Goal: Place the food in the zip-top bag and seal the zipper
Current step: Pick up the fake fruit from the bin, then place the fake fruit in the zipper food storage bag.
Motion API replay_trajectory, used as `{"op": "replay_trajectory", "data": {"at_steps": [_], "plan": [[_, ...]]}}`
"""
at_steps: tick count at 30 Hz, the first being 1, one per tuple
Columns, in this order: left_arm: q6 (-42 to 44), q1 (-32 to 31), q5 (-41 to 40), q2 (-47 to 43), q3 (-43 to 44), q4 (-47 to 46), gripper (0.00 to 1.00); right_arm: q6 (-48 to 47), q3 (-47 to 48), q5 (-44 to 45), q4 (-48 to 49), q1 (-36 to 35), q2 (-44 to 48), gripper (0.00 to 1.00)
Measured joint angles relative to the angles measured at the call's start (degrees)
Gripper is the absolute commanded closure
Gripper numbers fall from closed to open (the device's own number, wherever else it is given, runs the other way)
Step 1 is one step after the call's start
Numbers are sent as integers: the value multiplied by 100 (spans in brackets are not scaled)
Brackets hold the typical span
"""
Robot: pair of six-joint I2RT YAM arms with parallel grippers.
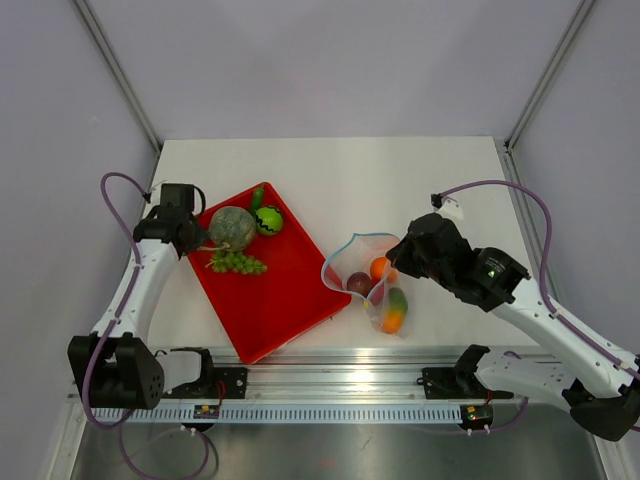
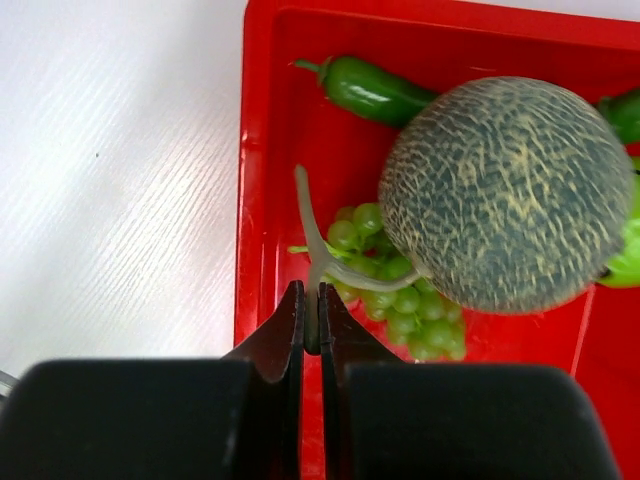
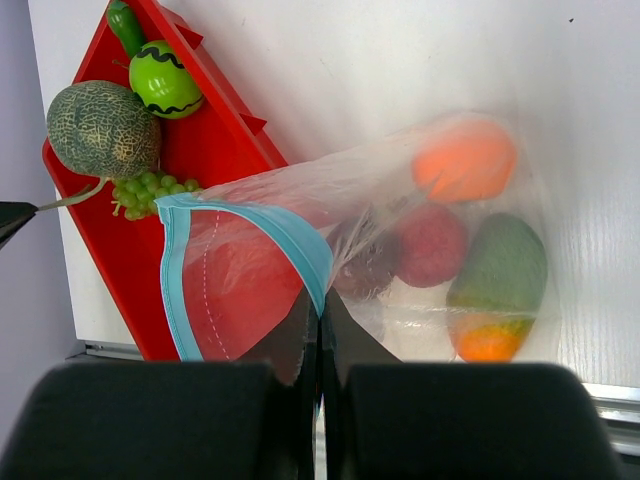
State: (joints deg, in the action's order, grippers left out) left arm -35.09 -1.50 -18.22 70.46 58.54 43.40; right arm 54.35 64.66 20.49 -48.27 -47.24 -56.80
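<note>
My left gripper (image 2: 311,300) is shut on a pale stem (image 2: 310,230) that leads to the netted melon, by the green grape bunch (image 2: 390,290) on the red tray (image 2: 265,150). A green chili pepper (image 2: 375,90) lies behind the melon. From above, the left gripper (image 1: 200,245) is at the tray's left edge by the grapes (image 1: 238,263). My right gripper (image 3: 320,305) is shut on the light blue zipper (image 3: 290,235), holding the zip-top bag (image 3: 400,190) open towards the tray. Inside lie an orange (image 3: 465,160), a red fruit (image 3: 432,245), a purple fruit (image 3: 365,265) and a mango (image 3: 497,285).
A green ball with a black zigzag (image 1: 268,221) sits near the tray's far corner. The tray (image 1: 290,290) lies at an angle, its right edge close to the bag (image 1: 365,275). A metal rail (image 1: 340,385) runs along the table's near edge.
</note>
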Motion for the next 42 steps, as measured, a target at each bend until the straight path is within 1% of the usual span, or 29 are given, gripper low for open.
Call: {"op": "replay_trajectory", "data": {"at_steps": [4, 10, 14, 21, 25, 30, 36, 42], "plan": [[387, -28, 413, -315, 289, 118, 100, 0, 0, -2, 7, 0, -24, 100], [1001, -339, 1174, -363, 1126, 350, 100, 0, 0, -17, 81, 0, -140, 100], [1241, -544, 1593, -417, 1370, 391, 100, 0, 0, -20, 105, 0, -184, 100], [1445, -675, 2131, -695, 1436, 455, 100, 4, 0, -20, 107, 0, -184, 100], [1611, -675, 2577, -970, 1434, 407, 100, 15, 0, -20, 107, 0, -184, 100], [1740, -675, 3233, -1355, 1285, 20, 100, 50, 0, -20, 105, 0, -184, 100], [1720, -675, 4013, -1519, 1119, -411, 100, 52, 2, -22, 105, 0, -184, 100], [1598, -680, 4385, -1567, 1231, -621, 100, 48, 59, -26, 122, 0, -284, 100]]}}
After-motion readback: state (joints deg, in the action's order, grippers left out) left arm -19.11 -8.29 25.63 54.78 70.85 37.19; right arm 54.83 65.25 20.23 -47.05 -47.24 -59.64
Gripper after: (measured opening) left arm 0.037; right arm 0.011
